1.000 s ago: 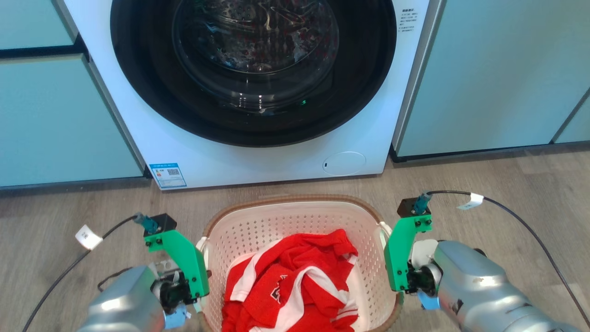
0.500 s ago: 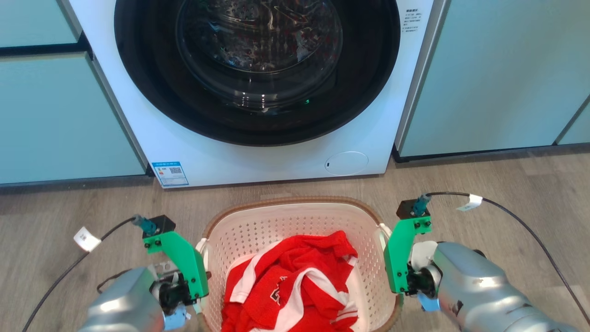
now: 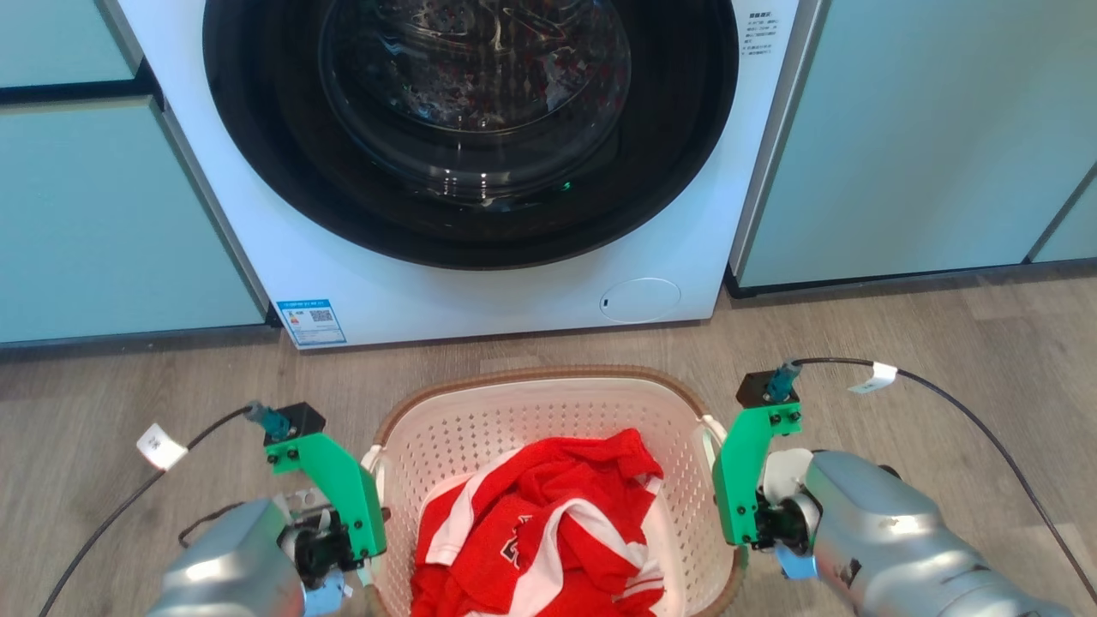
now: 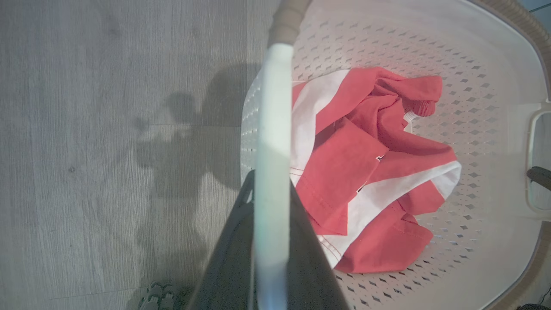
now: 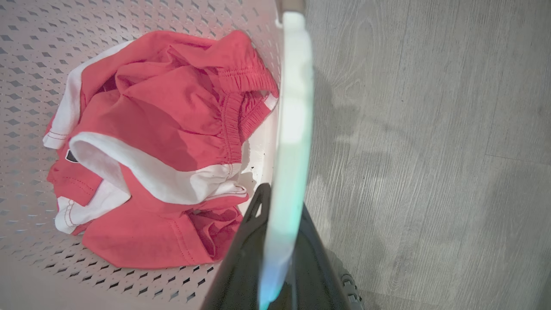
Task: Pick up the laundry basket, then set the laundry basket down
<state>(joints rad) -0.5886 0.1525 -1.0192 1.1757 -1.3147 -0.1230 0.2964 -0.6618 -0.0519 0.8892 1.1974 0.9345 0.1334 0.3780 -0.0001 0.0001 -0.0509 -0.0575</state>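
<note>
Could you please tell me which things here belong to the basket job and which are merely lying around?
Part of the job: laundry basket; left gripper and right gripper, each clamped on a white side handle.
Just there: red-and-white garment inside the basket; washing machine; pale cabinets; floor.

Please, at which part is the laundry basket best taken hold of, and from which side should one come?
Grip the laundry basket by its two white side handles, the left handle and the right handle, both at once, coming down from above. Each is a thin bar standing off the wall, so fingers can straddle it; holding both sides likely keeps the basket level.
</note>
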